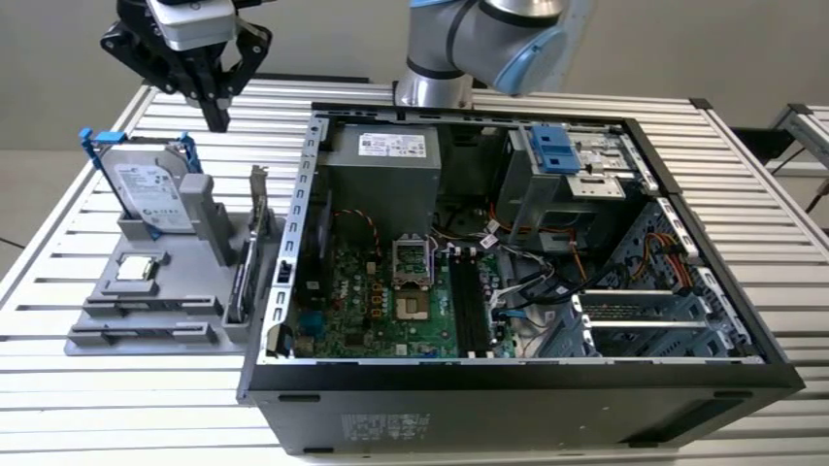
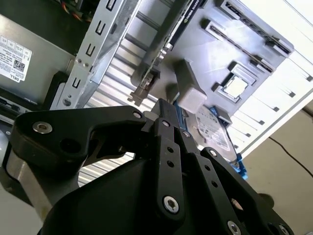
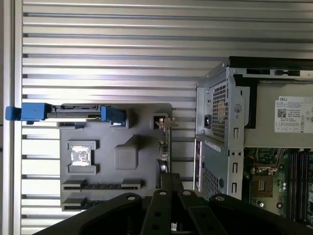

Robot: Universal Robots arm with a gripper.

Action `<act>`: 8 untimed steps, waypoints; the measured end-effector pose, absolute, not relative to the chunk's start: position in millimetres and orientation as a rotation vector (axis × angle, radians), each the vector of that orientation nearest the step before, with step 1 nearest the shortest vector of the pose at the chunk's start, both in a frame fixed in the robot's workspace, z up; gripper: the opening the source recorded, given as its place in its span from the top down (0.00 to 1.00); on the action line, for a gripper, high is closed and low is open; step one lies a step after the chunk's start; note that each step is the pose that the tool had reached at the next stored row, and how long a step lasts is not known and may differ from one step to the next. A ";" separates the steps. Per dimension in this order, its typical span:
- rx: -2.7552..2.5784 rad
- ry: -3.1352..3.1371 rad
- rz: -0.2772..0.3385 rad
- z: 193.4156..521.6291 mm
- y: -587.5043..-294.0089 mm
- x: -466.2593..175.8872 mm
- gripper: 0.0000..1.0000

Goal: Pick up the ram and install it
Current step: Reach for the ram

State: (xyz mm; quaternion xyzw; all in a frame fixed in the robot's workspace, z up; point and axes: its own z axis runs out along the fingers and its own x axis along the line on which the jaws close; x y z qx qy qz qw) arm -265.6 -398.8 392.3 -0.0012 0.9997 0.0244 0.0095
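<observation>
- Slatted metal table is carrying grey fixture and open PC case.
- ram is sitting edge-up in fixture's near slot, long axis running across exterior view's left-right.
- gripper is hovering over fixture's far end, fingers together, empty.

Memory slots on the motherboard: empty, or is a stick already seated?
Empty. In the exterior view the black memory slots beside the processor socket lie bare; no board stands in them.
</observation>
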 end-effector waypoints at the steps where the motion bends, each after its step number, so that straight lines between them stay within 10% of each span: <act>1: -0.004 3.122 0.076 392.4 -398.8 -266.6 1.00; 8: -0.007 3.123 0.076 392.3 -398.8 -274.0 1.00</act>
